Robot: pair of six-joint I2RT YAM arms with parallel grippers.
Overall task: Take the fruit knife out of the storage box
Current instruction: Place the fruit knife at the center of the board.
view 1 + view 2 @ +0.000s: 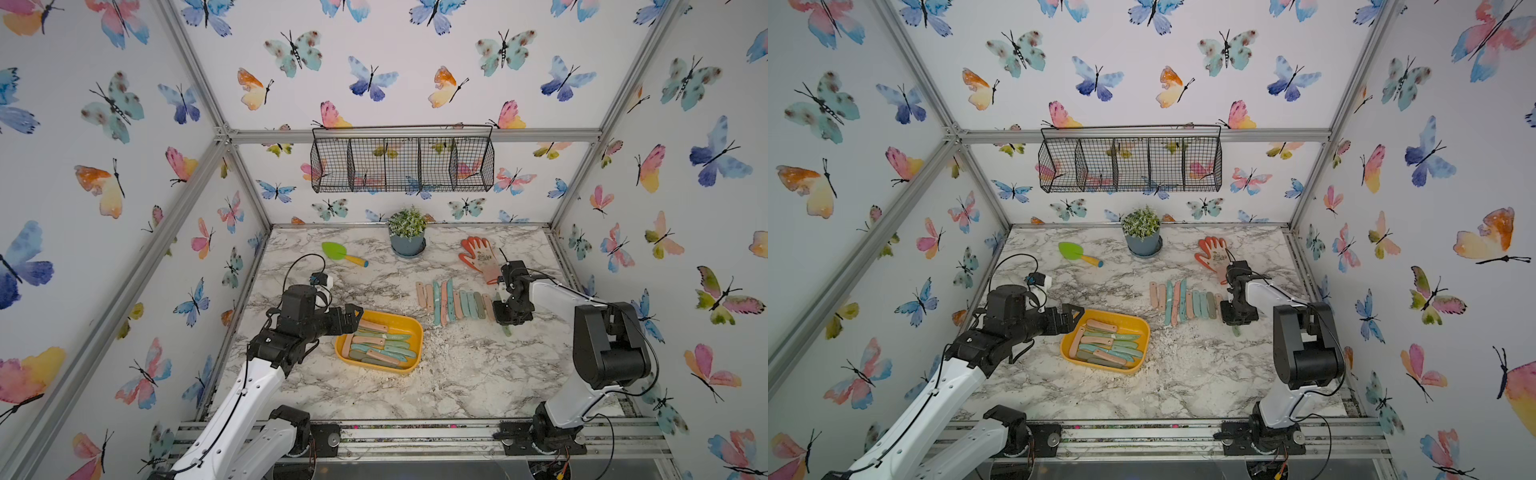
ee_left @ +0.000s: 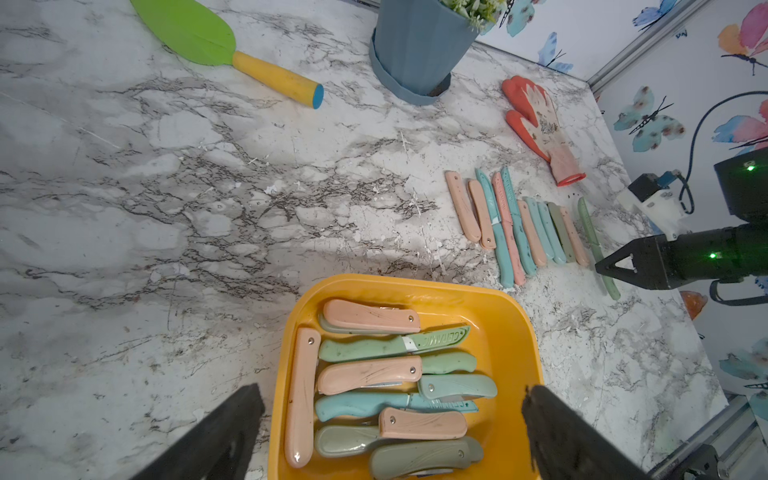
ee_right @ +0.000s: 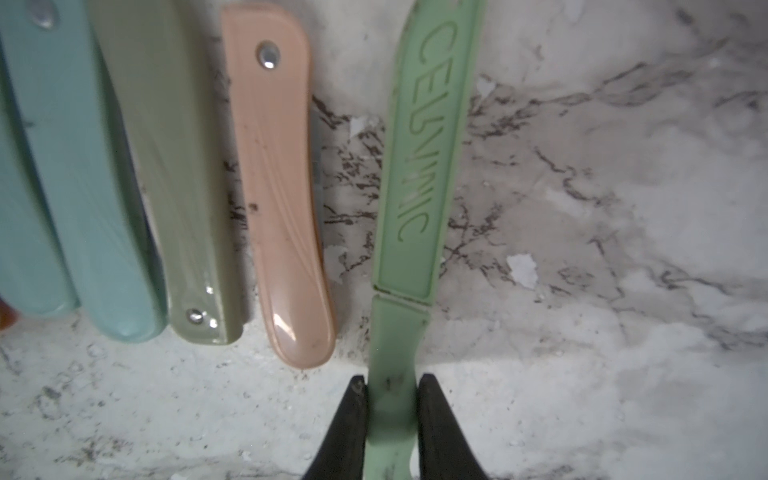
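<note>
1. Setting down looks like the step in hand: the right pincer (image 3: 392, 384) is clamped narrowly on the handle of a green knife (image 3: 415, 187), just beside the end of a row of knives (image 1: 453, 305) on the surface (image 3: 582, 249), well apart from the yellow box (image 2: 507, 328).
2. Next: let go and lift clear without nudging the row.
3. The left pincer (image 2: 390, 387) hangs wide over the box, where more knives (image 2: 370, 374) lie.
4. The right wrist view shows the grip plainly; the top views hide it.
</note>
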